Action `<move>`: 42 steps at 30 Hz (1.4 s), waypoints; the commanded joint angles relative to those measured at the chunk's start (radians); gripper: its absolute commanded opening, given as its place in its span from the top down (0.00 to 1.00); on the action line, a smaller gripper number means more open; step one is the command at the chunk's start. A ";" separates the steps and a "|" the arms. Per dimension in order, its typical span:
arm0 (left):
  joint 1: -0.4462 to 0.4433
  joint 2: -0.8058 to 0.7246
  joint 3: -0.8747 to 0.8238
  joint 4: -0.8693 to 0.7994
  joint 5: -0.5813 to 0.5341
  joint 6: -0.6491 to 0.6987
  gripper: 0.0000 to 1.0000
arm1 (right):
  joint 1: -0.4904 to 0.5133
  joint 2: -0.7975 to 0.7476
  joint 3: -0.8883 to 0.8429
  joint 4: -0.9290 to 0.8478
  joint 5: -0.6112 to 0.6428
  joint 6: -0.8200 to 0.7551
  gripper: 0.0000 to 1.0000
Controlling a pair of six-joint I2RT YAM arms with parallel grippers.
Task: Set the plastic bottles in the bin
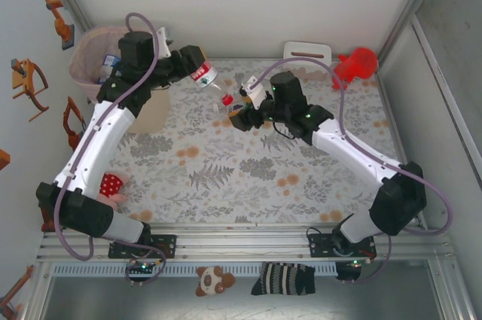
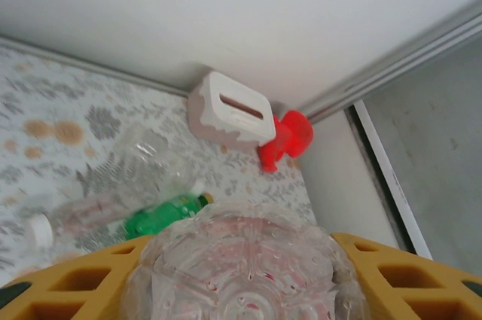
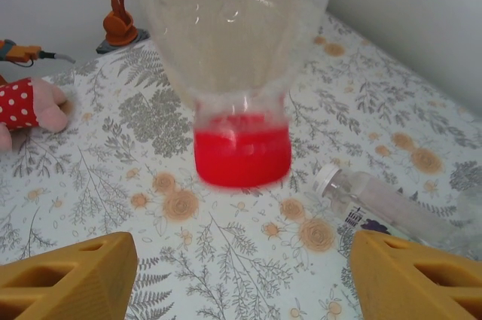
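Starting with the top view: the left arm covers a good chunk of the bin (image 1: 81,41), which stands at the far left corner of the desk (image 1: 226,177). All I can make out inside its pink liner is a blue-labelled bottle (image 1: 111,60) and bits of others, so no way to count them. The left jaws are just right of the bin, closed on the base of the red-capped bottle (image 1: 205,74). It hangs in the air slanting down toward the right jaws, with its cap just beside them. Whether the right jaws touch it is too small to tell from up here. A white tissue box (image 1: 307,52) and a red toy (image 1: 355,65) sit at the far edge.

Left wrist view: the bottle's clear base is wedged between the two yellow fingers (image 2: 68,282) and cut off by the bottom edge. Past it, all blurry, a green bottle (image 2: 162,214) and a hazy clear bottle (image 2: 75,218) lie on the desk near the tissue box.

Right wrist view: the right jaws stand wide open with nothing between them. The red-capped bottle hangs cap-down ahead of them, smeared by blur, its upper part cut off. A white-capped bottle (image 3: 376,201) lies on the desk at the right, partly out of frame. A spotted plush toy (image 3: 22,105) is clipped at the left edge.
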 commanded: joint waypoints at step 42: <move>0.383 0.252 0.313 -0.390 -0.195 0.462 0.52 | 0.008 -0.201 -0.067 -0.137 0.125 0.003 0.28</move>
